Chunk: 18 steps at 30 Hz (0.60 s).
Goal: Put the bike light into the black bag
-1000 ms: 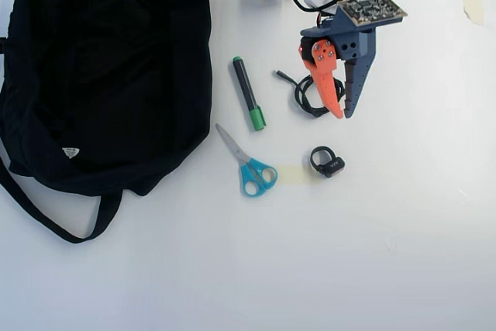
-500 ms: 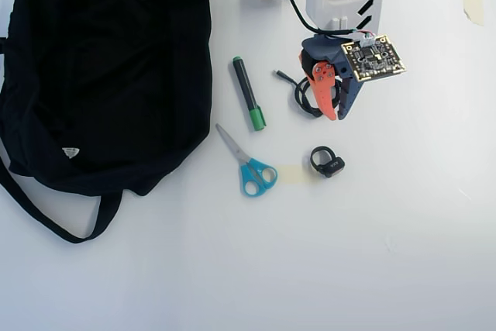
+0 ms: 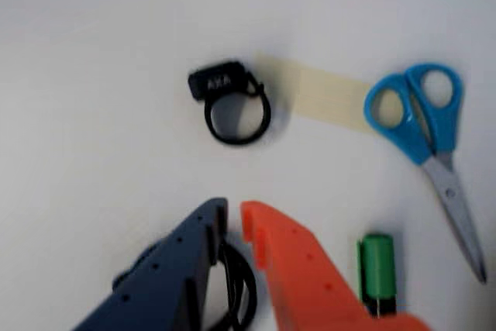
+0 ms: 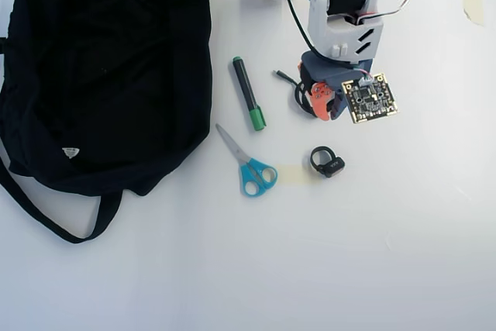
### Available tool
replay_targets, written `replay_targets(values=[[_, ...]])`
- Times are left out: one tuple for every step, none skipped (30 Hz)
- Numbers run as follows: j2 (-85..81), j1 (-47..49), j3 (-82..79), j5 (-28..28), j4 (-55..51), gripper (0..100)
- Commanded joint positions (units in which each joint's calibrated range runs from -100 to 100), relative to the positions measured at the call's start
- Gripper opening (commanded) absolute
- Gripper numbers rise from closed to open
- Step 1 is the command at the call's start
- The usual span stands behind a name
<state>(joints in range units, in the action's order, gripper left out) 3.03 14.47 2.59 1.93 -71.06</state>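
The hand point(image 3: 234, 226) is hovering empty, its fingers nearly pressed together, short of the bike light point(image 3: 227, 101), which is lying on the bench point(image 3: 93, 114) beside blue scissors point(image 3: 430, 141). Coming down this narrow, the fingers are likely to knock the loop aside. The black bag point(image 4: 101, 75) is sitting well apart; its opening is hard to make out.

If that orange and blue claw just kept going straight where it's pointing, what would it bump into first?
Most likely the bike light. In the wrist view it lies straight ahead of the gripper, with only bare table between. The gripper's height above the table is unclear.
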Motion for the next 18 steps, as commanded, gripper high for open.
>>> replay_targets(values=[[4.27, -0.64, 11.87, 1.06, -8.27, 2], [5.35, -0.56, 13.94, 1.06, -9.56, 2], [6.26, -0.56, 15.55, 1.06, -10.85, 2], [7.18, -0.56, 16.90, 1.06, -11.97, 2], [8.17, -0.56, 17.89, 1.06, -12.92, 2], [9.00, -0.56, 18.61, 1.06, -13.44, 2], [9.83, -0.56, 19.24, 1.06, -13.61, 2], [10.50, -0.56, 19.69, 1.11, -13.61, 2], [10.91, -0.56, 19.96, 1.43, -13.61, 2], [11.24, -0.56, 20.23, 1.74, -13.61, 2], [11.33, -0.56, 20.23, 1.90, -13.61, 2], [11.33, -0.56, 20.23, 2.16, -13.61, 2], [11.41, -0.56, 20.14, 2.58, -13.61, 2], [11.41, -0.56, 19.42, 3.26, -13.61, 2], [11.49, -0.49, 19.15, 4.00, -13.61, 2], [11.49, -0.49, 18.97, 4.68, -13.61, 2], [11.49, -0.56, 18.88, 5.05, -13.61, 2], [11.49, -0.56, 18.88, 5.10, -13.61, 2]])
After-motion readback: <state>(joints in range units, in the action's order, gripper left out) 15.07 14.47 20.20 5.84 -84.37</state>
